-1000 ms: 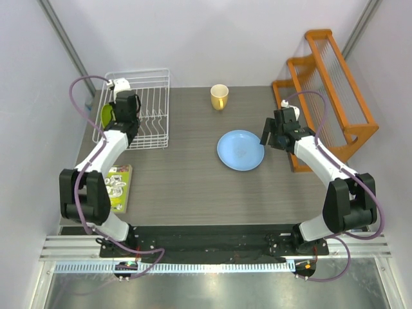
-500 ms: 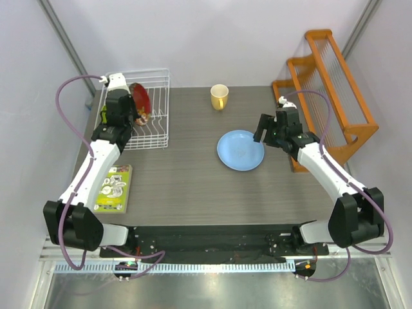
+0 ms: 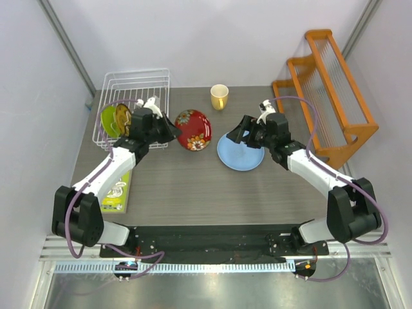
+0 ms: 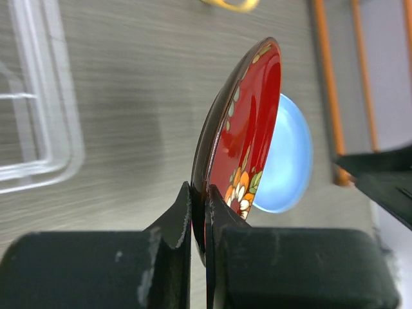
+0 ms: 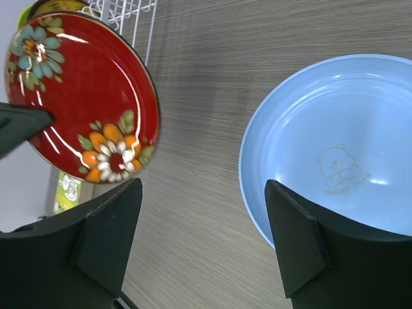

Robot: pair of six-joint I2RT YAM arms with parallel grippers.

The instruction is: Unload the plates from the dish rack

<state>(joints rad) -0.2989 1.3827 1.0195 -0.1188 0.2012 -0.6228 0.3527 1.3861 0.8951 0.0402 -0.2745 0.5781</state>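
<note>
Dish rack [image 3: 138, 87], top view: the lime green plate [image 3: 108, 119] and the yellow patterned plate [image 3: 123, 118] stand in it. The red floral plate [image 3: 194, 130] hangs outside it, over the table [image 3: 180, 187], where the light blue plate [image 3: 239, 153] lies flat.

Left wrist: the left gripper [image 4: 198, 199] pinches the red floral plate's rim.

Right wrist: the right gripper [image 5: 205, 193] is spread wide near the light blue plate, which bears a faint bear drawing [image 5: 338, 168].
</note>
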